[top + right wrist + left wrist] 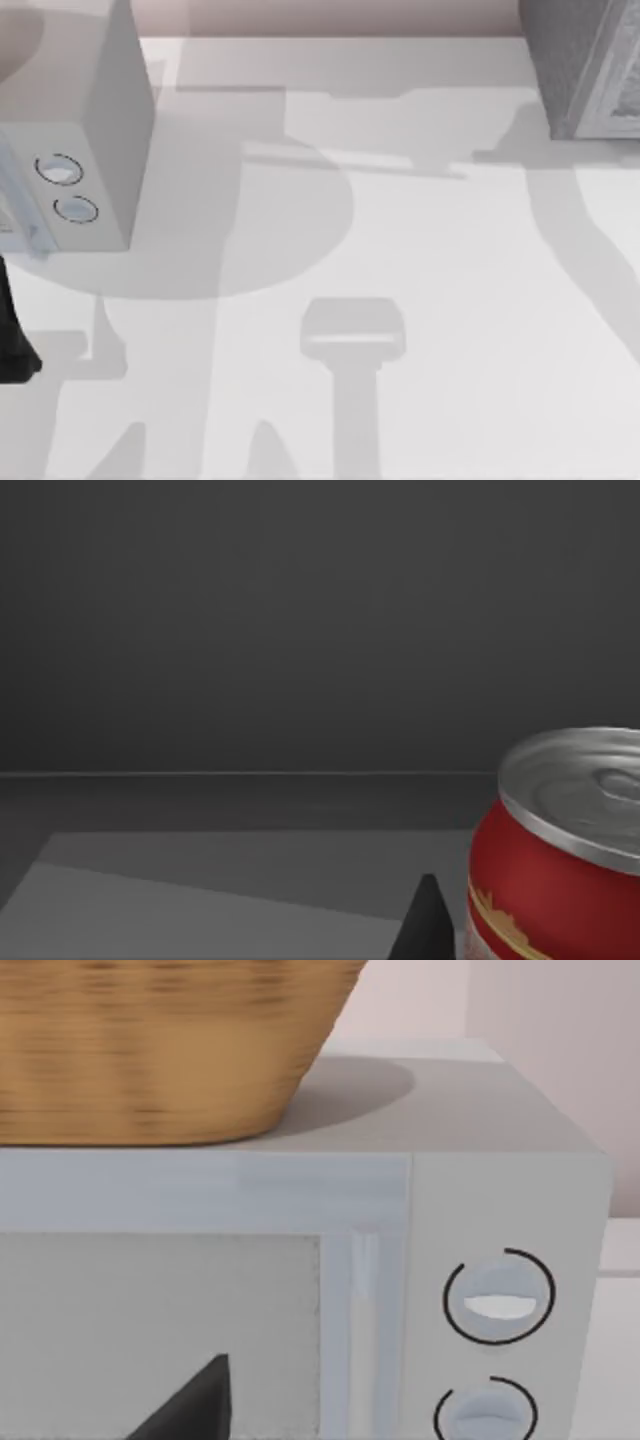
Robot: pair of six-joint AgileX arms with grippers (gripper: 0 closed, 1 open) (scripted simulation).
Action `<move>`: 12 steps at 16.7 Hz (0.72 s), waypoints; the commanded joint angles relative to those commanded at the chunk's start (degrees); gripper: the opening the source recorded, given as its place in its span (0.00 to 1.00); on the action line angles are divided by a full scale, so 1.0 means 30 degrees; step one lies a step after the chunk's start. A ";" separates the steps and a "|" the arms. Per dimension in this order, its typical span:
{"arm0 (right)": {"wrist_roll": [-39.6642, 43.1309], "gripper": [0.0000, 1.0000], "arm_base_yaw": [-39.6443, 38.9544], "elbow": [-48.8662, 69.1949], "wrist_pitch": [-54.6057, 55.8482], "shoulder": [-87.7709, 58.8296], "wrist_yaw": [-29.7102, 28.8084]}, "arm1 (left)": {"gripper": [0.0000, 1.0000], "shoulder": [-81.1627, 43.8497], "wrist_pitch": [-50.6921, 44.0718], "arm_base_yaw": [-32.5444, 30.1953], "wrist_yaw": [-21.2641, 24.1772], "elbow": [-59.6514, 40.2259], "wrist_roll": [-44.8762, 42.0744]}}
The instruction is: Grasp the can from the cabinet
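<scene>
Your can (565, 845) stands upright on the pale floor of a dark-walled space, which I judge to be the inside of the cabinet (585, 70); that unit sits at the far right corner of the table (420, 250) in the top view. The can is red with a gold band low on its side and a bright silver lid with a raised rim. It stays put because it rests flat on its base, with nothing leaning on it.

In the right wrist view, one dark fingertip (425, 920) of your right gripper rises just beside the can, with a sliver of floor between them, so no grip is made yet. I cannot tell whether that gripper's fingers are spread or closed, since one tip alone is in sight. The can sits off to one side of the wrist camera, so you will likely need to shift sideways to centre it before closing.

Your left arm (15, 330) is parked at the table's left edge, facing the white box with two round dials (500, 1300). A woven basket (160, 1050) sits on top of that box. One dark finger (195, 1405) of the left gripper shows in front of the box's door; whether its fingers are spread or closed cannot be told.
</scene>
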State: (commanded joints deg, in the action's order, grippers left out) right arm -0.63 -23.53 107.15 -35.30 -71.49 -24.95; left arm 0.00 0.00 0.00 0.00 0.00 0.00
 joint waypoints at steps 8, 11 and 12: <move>-0.0001 0.00 0.0978 -0.4185 0.1428 0.2769 0.1027 | 1.00 0.0000 0.0000 0.0000 0.0000 0.0000 0.0000; 0.0026 0.00 0.1899 -0.8863 0.2845 0.5665 0.2038 | 1.00 0.0000 0.0000 0.0000 0.0000 0.0000 0.0000; 0.0037 0.00 0.2260 -1.0690 0.3397 0.6794 0.2432 | 1.00 0.0000 0.0000 0.0000 0.0000 0.0000 0.0000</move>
State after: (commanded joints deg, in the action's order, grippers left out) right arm -0.52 -16.75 75.08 -25.11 -51.11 -17.65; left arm 0.00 0.00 0.00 0.00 0.00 0.00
